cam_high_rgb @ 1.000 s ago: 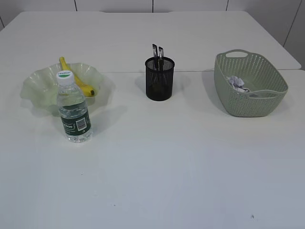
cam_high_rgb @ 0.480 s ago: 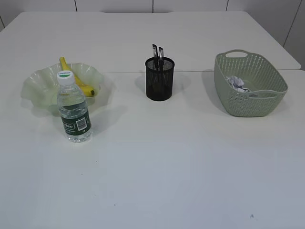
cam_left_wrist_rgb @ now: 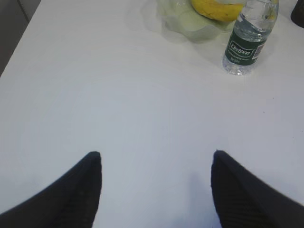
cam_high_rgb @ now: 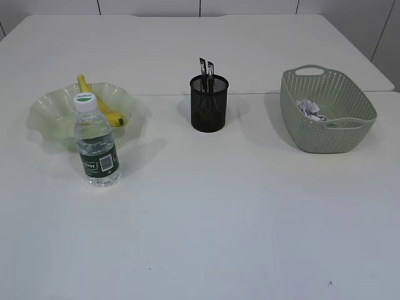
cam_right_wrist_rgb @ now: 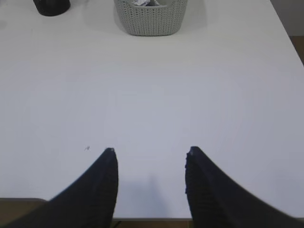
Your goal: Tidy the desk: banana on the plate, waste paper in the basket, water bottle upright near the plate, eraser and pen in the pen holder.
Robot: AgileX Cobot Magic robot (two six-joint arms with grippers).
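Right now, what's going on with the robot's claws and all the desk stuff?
Left gripper and right gripper open, empty. Banana on plate, bottle upright beside it, paper in basket, pens in holder. Nothing in the way.

Left gripper (cam_left_wrist_rgb: 156,154) has two black, tapering fingers (cam_left_wrist_rgb: 78,190) with finely ribbed surfaces; right gripper (cam_right_wrist_rgb: 149,151) has matching black pointed fingers (cam_right_wrist_rgb: 97,187).

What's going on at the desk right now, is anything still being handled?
Nothing is held. The left pincer and right pincer both hang open over bare white table. The yellow banana lies on the pale green wavy plate, the clear water bottle stands beside it, pens stand in the black mesh holder, and crumpled paper sits in the green woven basket.
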